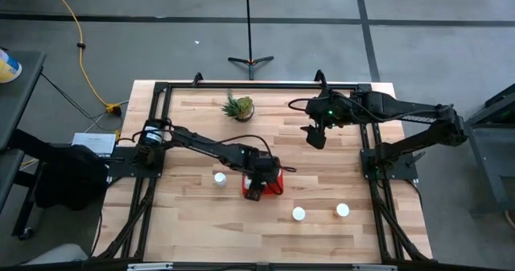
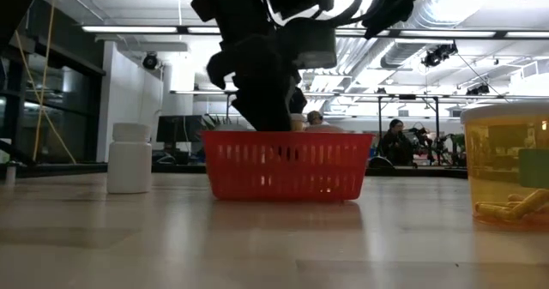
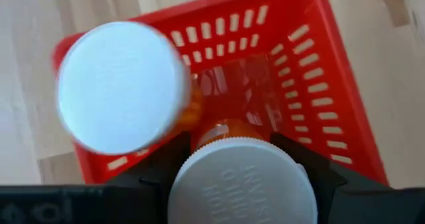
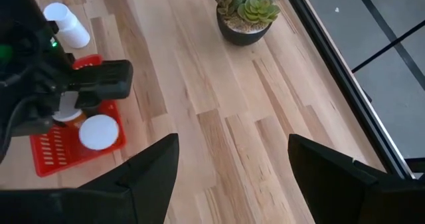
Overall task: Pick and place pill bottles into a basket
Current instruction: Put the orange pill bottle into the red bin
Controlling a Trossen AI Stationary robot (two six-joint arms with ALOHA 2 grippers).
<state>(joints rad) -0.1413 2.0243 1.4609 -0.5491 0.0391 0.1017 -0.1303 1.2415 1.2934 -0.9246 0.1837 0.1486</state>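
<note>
Basically a wood table [image 1: 193, 223] with both arms in view, task partway done. Left arm reaches in from the left side to the middle of the table; right arm waits raised over the far right part, not near any bottle.

Basket [image 1: 276, 182] – red, mesh-sided, sitting mid-table directly under the left gripper [image 1: 255, 192]. Left wrist view looks straight down into it: the left gripper's fingers are clenched on a bottle [image 3: 238, 181] with an orange body and a white cap, held just above or at the basket's rim. A second white-capped orange bottle [image 3: 121, 86] sits in the basket beside it – blurred, so cannot tell whether it is upright or leaning. Right wrist view also shows a white cap [image 4: 99, 131] in the basket.

Right gripper [image 4: 232, 167] – fingers spread wide, holding nothing, hovering over bare wood to the right of the small potted plant [image 4: 243, 10] at the far edge.

Left to do, as far as can be seen: three bottles out on the table. One white bottle [image 1: 219, 177] stands just left of the basket, two more [image 1: 298, 214] [image 1: 343, 210] sit nearer the front edge, to the right of the basket, well apart from it. Low view shows one of these up close – orange, translucent, with pills [image 2: 506, 207] inside.

Judgement: one bottle in, one about to be released, three remaining – roughly the first third to half. The release should be easy; the basket has room.
</note>
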